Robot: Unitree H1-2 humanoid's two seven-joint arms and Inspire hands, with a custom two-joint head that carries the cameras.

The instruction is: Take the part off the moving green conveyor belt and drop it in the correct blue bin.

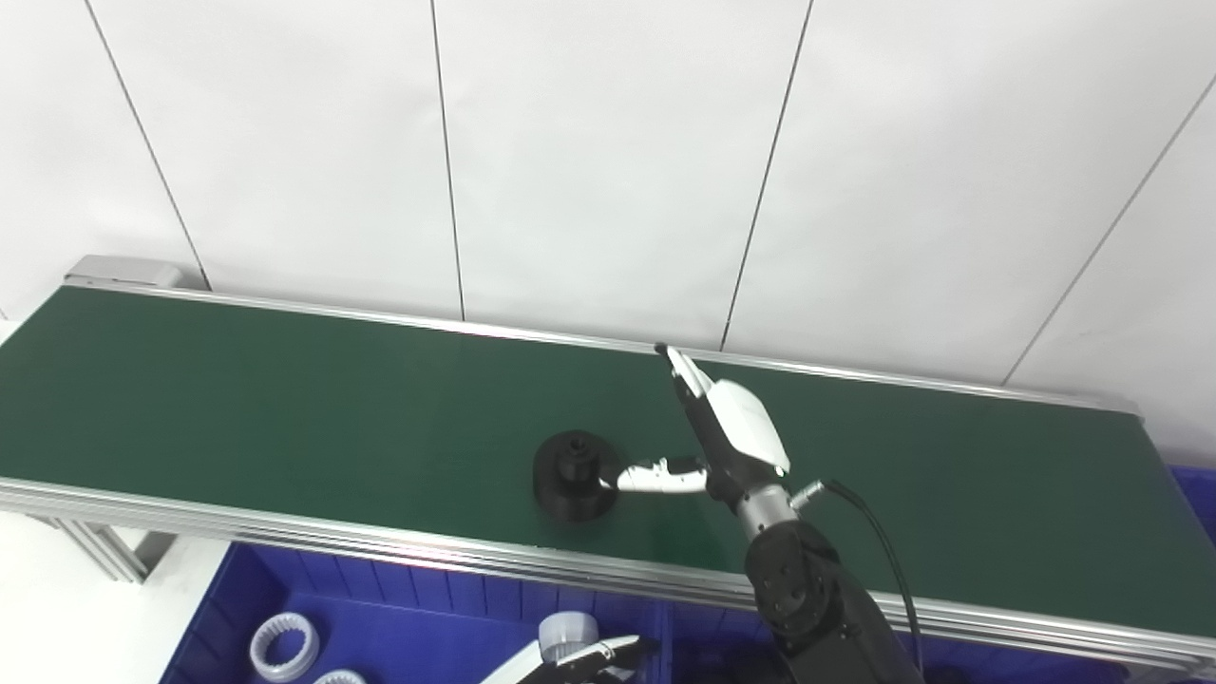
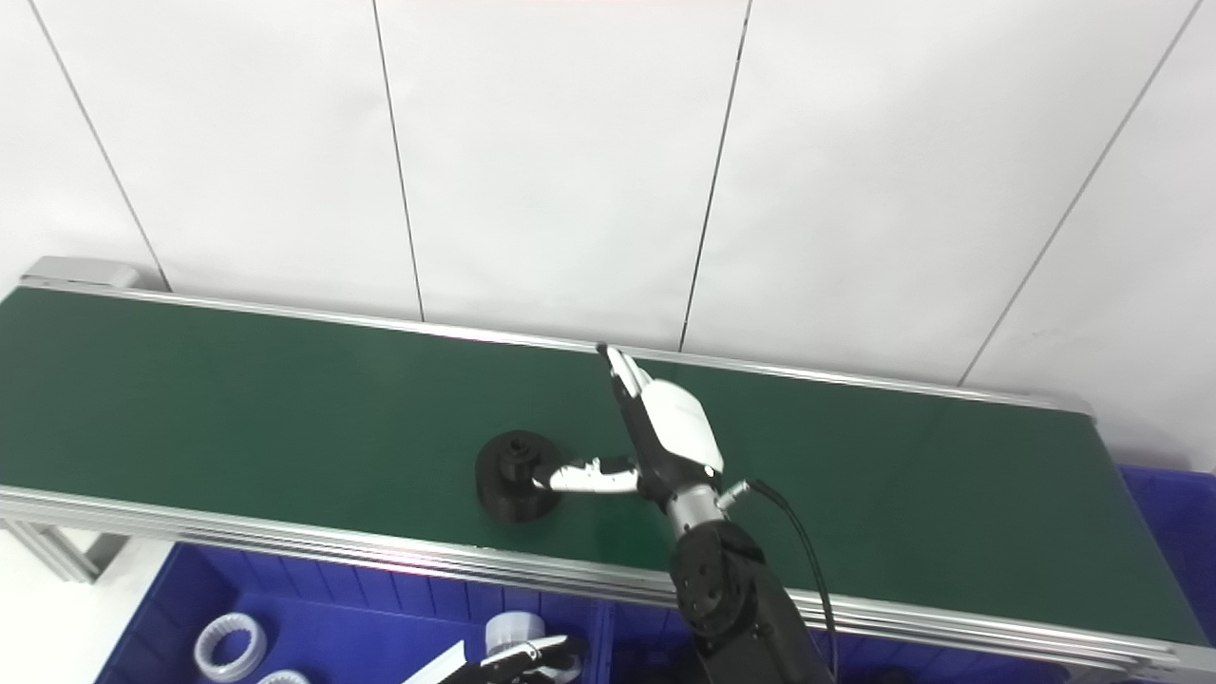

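A black round part [image 1: 573, 474] with a raised hub lies on the green conveyor belt [image 1: 285, 399], near its front edge. My right hand [image 1: 724, 427] is over the belt just right of the part, open, fingers stretched toward the far rail and thumb reaching left above the part's right side. It also shows in the right eye view [image 2: 665, 427], with the part [image 2: 516, 476]. My left hand [image 1: 579, 660] is low at the bottom edge over the blue bin [image 1: 380, 608]; only part of it shows.
The blue bin below the belt's front rail holds white ring-shaped parts [image 1: 283, 646] and a white toothed part [image 1: 567, 634]. A divider separates it from a darker compartment [image 1: 722, 655] to the right. Another blue bin [image 1: 1199, 494] sits at the belt's right end.
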